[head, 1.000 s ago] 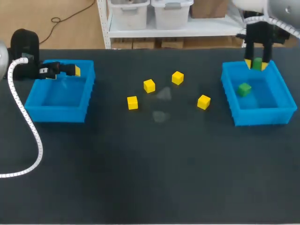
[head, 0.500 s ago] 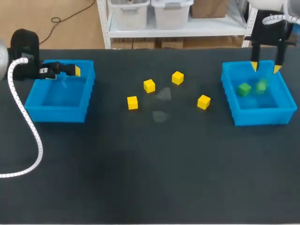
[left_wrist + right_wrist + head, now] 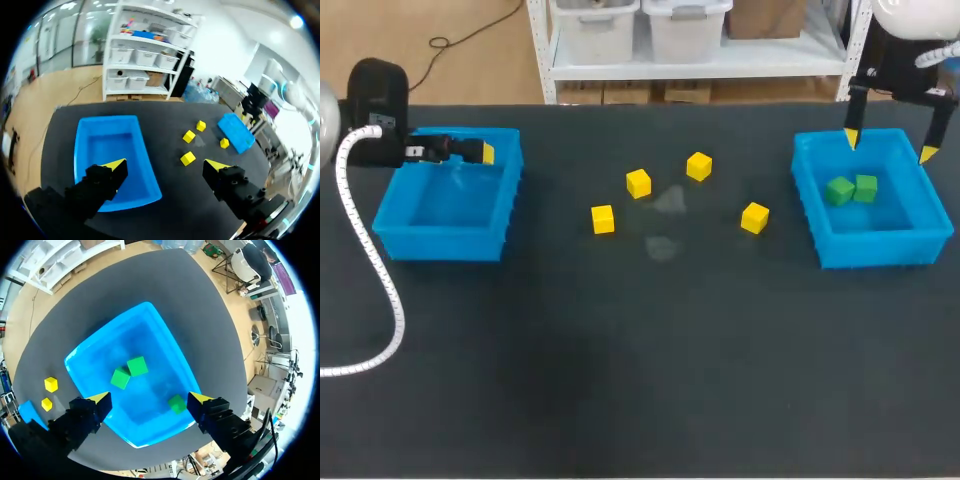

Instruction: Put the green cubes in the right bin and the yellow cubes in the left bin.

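Three green cubes (image 3: 136, 366) lie in the right bin (image 3: 876, 245); both the right gripper (image 3: 150, 399) and left gripper (image 3: 166, 165) gape empty

Head cam overhead, wrists share right bin (image 3: 880, 248)

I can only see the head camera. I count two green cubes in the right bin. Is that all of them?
Observer: No. The right wrist view shows three green cubes in the right bin. The third one lies apart from the other two, close to the bin's wall.
Operator: And that yellow bit on the arm at the left, is it a cube?
Observer: No, that is its own fingertip. In the left wrist view the left gripper is open, with nothing between its fingers.
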Controlling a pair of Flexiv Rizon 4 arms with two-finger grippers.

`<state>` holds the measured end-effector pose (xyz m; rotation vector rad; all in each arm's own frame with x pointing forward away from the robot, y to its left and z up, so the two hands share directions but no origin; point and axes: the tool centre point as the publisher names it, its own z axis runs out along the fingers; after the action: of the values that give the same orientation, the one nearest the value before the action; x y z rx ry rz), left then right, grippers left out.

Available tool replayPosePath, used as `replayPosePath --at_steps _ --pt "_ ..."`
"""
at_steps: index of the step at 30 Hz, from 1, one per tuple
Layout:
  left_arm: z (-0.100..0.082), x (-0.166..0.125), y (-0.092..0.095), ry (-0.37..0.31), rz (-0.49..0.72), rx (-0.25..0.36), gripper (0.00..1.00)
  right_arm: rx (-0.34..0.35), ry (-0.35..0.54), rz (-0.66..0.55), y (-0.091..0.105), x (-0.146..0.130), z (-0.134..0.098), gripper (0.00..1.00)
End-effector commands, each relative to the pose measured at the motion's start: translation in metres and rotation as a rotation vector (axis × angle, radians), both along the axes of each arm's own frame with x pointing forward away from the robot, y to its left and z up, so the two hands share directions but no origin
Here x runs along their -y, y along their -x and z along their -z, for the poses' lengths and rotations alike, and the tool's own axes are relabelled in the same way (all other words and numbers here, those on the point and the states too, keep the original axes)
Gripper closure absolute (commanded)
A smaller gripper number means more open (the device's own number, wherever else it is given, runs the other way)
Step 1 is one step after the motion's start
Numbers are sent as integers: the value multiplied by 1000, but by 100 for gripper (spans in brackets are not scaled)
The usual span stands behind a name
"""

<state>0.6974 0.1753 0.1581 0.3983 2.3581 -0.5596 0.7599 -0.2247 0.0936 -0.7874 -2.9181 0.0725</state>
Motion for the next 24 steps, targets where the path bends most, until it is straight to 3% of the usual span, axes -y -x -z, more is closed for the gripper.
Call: replayPosePath --at_steps 1,5,12,15,19,24 --pt "-12 23 -7 -266 153 -22 0 607 128 -27 9 3 0 0" --pt "-5 51 -14 -418 305 -33 0 607 128 -27 9 3 0 0" --pt "26 100 -21 -517 571 -99 0 607 128 -27 9 3 0 0" --pt "41 117 -21 -552 773 -110 0 607 128 -27 9 3 0 0" --pt "56 124 -26 -623 969 -110 0 607 128 -27 9 3 0 0" --pt "71 126 -39 -665 1097 -150 0 607 128 -27 9 3 0 0"
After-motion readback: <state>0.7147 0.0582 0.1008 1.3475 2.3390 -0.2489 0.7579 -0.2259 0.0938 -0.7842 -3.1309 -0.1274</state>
